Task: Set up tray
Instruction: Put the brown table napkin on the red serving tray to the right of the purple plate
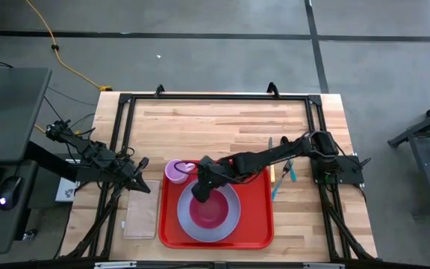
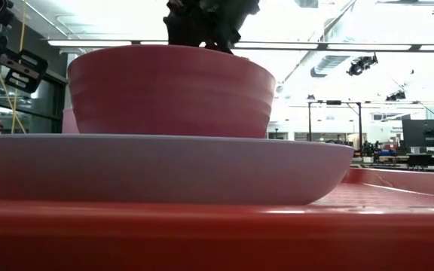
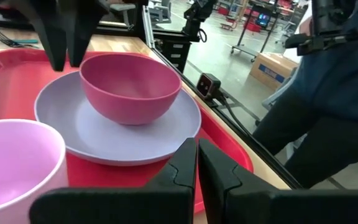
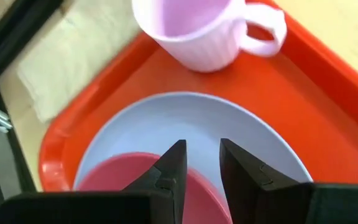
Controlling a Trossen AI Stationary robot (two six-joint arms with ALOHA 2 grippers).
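Releasing the pink bowl point(image 1: 209, 213) onto the plate point(image 1: 234, 220), centred in the tray point(image 1: 258, 224): right gripper point(image 4: 199, 163) narrowly parted above the bowl's rim; lift straight up.

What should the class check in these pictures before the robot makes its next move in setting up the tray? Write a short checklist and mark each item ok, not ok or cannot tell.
1. Plate lies flat on the tray: ok.
2. Pink bowl sits upright on the plate: ok.
3. Right hand has let go of the bowl: ok; its fingers are clear of the bowl's rim with a gap between them.
4. Mug stands upright at the tray's corner: ok.
5. Napkin is on the tray: not ok; it lies on the table beside it.
6. Left hand is shut, empty and clear of the dishes: ok.
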